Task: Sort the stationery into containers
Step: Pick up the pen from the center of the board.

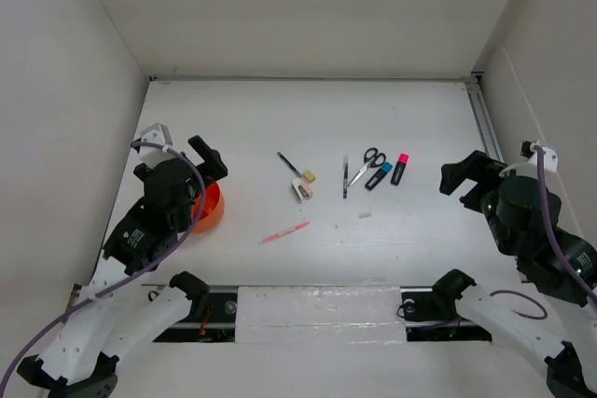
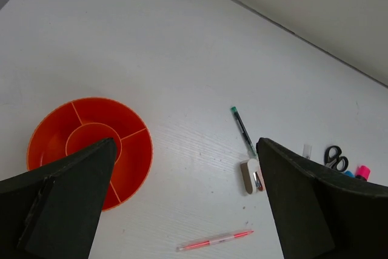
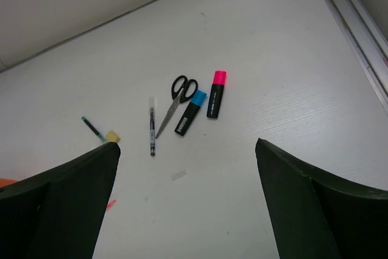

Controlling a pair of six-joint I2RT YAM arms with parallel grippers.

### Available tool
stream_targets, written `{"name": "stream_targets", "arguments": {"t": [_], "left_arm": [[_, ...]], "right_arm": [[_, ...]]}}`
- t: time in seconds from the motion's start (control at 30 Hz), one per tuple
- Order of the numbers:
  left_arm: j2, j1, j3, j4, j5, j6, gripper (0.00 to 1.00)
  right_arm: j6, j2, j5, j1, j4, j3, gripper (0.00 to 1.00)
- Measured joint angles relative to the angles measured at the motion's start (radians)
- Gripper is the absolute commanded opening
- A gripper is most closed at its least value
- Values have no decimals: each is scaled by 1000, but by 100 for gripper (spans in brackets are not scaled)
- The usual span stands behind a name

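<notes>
The stationery lies loose on the white surface (image 1: 308, 118). Right of centre in the top view, the scissors (image 1: 369, 161), blue highlighter (image 1: 379, 175) and pink highlighter (image 1: 399, 169) sit close together, with a dark pen (image 1: 345, 177) just to their left. Left of centre, a green-tipped pen (image 1: 289, 164) lies near a tan eraser (image 1: 309, 176) and a pale eraser (image 1: 300, 191). A red pen (image 1: 284, 232) lies alone, lower down. The compartmented orange cup (image 2: 138, 150) stands at the frame's left, well apart from them and partly covered by the left arm (image 1: 154, 216). The left hand (image 2: 185, 142) hangs above it, fingers spread and empty. The right hand (image 3: 188, 145), at the right edge, is likewise spread wide, holding nothing.
</notes>
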Motion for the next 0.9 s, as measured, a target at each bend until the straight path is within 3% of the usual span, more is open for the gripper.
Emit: {"name": "stream_targets", "arguments": {"t": [0.33, 0.5, 0.67, 0.8, 0.9], "left_arm": [[-27, 0, -2, 7, 8, 11, 100], [-4, -6, -5, 44, 94, 76, 100], [219, -141, 39, 26, 140, 104, 100], [465, -366, 69, -21, 126, 105, 100], [603, -422, 82, -55, 164, 111, 100]], "right_arm": [[-10, -42, -8, 0, 65, -47, 100], [-8, -23, -51, 0, 95, -83, 100], [-10, 35, -153, 0, 168, -134, 100], [-24, 43, -260, 1, 222, -210, 100], [-40, 42, -317, 1, 250, -241, 100]]}}
